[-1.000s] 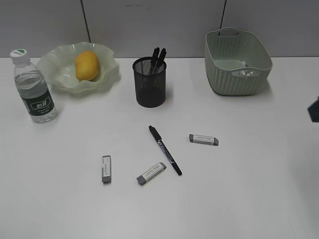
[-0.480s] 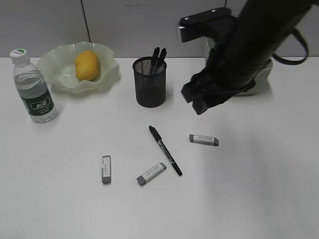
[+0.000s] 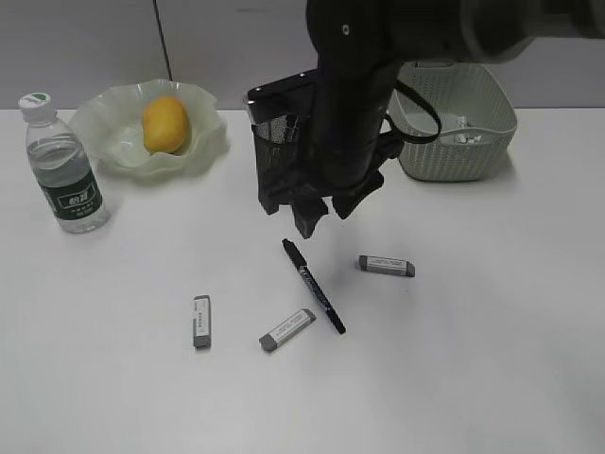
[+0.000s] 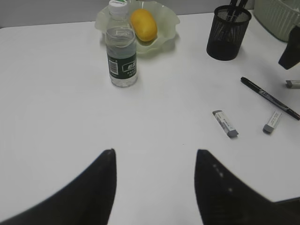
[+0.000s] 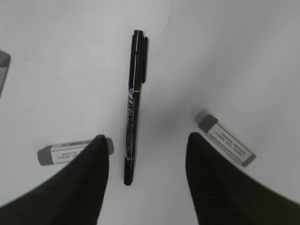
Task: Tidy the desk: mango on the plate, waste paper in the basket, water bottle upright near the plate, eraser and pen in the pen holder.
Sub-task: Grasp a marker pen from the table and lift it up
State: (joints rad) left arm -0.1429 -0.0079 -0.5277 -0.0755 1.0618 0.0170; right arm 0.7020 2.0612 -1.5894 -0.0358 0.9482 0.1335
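The black pen (image 3: pixel 313 286) lies on the white desk (image 3: pixel 492 359) with three grey-white erasers (image 3: pixel 201 321) (image 3: pixel 286 329) (image 3: pixel 386 266) around it. My right gripper (image 3: pixel 321 216) is open and empty above the pen's far end. In the right wrist view the pen (image 5: pixel 135 103) lies between the open fingers (image 5: pixel 145 143). The mango (image 3: pixel 165 123) sits in the plate (image 3: pixel 113 151). The water bottle (image 3: pixel 64 165) stands upright beside it. The waste paper (image 3: pixel 463 135) lies in the basket (image 3: pixel 454 156). My left gripper (image 4: pixel 154 159) is open over bare desk.
The black mesh pen holder (image 3: pixel 280 142) holds other pens and is partly hidden behind my right arm. In the left wrist view it stands (image 4: pixel 228 33) at the back right, and the right arm's tip (image 4: pixel 290 51) shows at the right edge.
My right arm has swung in from the right edge, past the basket, to just in front of the pen holder, above the pen. Nothing on the desk has moved.
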